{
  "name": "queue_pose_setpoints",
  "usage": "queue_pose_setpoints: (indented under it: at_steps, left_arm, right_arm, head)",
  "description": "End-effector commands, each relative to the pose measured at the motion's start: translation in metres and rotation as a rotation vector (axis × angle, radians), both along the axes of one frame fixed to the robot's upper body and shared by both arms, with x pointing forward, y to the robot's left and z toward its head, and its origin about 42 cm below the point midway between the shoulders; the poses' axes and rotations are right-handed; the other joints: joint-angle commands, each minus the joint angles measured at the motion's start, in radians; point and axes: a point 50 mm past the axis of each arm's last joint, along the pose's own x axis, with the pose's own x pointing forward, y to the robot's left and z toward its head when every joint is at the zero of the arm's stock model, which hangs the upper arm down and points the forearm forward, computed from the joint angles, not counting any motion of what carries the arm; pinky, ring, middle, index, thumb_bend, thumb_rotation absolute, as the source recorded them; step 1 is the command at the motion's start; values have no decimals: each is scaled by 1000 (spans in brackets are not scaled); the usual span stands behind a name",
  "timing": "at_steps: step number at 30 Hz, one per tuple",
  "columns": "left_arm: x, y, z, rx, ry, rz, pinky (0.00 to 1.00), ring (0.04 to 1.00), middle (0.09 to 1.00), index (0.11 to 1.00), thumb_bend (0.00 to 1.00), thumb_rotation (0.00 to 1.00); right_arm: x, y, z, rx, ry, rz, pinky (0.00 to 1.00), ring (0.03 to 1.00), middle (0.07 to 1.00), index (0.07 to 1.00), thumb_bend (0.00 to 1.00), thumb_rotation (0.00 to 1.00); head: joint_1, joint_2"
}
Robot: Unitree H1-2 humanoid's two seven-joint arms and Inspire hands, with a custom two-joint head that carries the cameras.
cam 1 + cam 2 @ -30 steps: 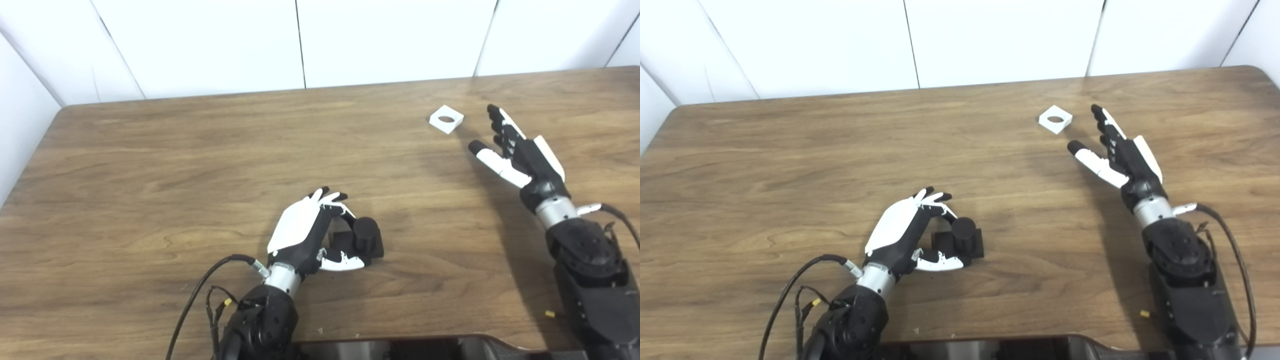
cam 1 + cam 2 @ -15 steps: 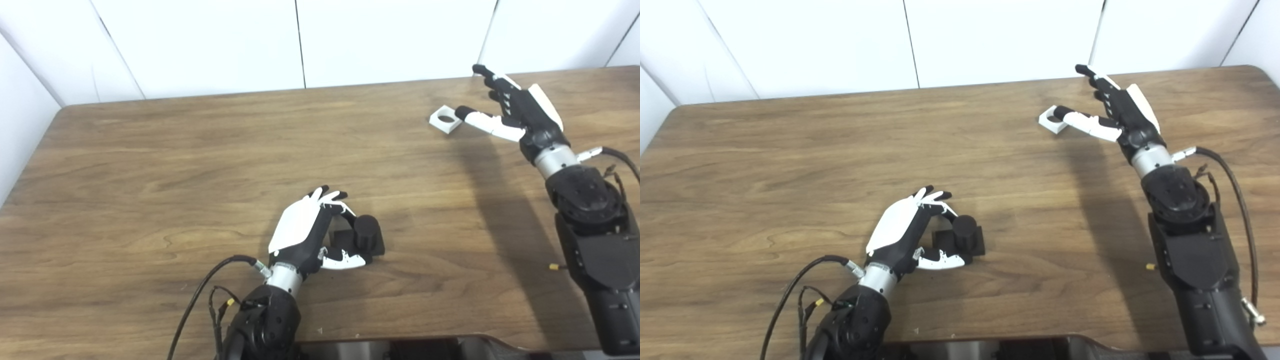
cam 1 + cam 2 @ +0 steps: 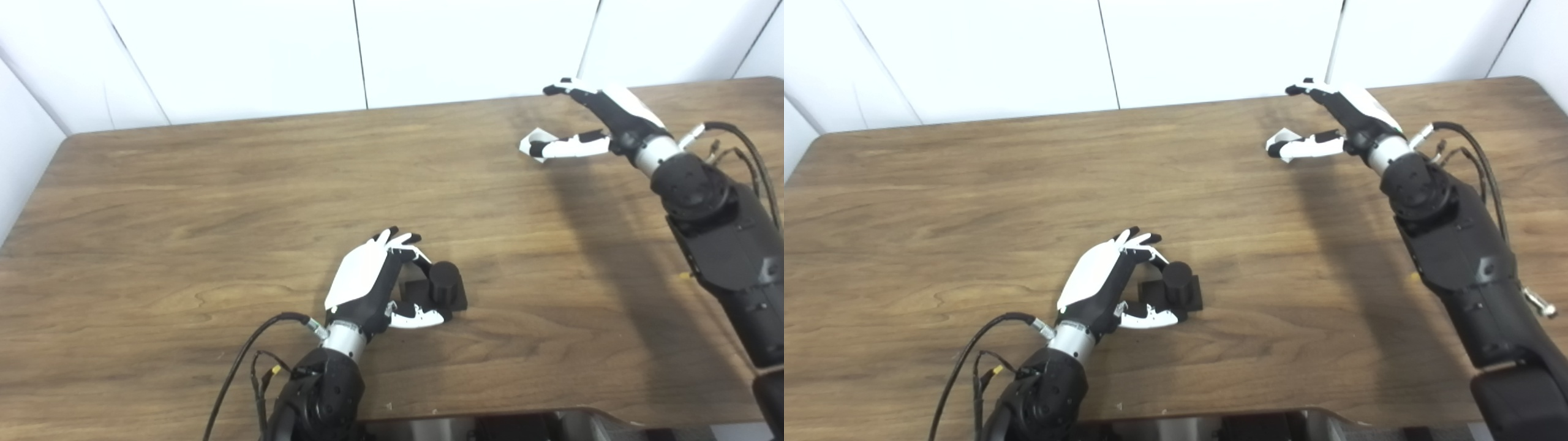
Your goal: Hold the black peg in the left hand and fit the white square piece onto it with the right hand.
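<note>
The black peg, a short cylinder on a square black base, stands on the table near the front middle. My left hand is curled around it, fingers behind the base and thumb along its front. The white square piece lies flat at the far right of the table, mostly hidden under the thumb of my right hand. That hand hovers over the piece with its fingers spread apart and stretched above it, holding nothing.
The wooden table meets white wall panels at the back. Cables trail from the left wrist near the front edge. A dark part of the robot's body shows at the bottom.
My right hand has swung back and to the left from beside the white piece to over it, its thumb now covering the piece. The left hand has stayed on the peg. The camera shifted slightly.
</note>
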Motion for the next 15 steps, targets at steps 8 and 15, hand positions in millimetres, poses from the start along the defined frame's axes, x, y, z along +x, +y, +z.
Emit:
queue_pose_setpoints:
  at_steps: [8,15]
  left_arm:
    - [2,13,-17,68,46,39,1000,1000,901,489,506,79]
    - [3,14,-17,69,45,39,1000,1000,901,489,505,79]
  right_arm:
    - [37,3,34,-129,-56,3,984,999,977,846,883,424]
    - [49,15,31,-172,-24,-7,1000,1000,996,845,916,420]
  head:
    - [-3,-8]
    - [-3,-11]
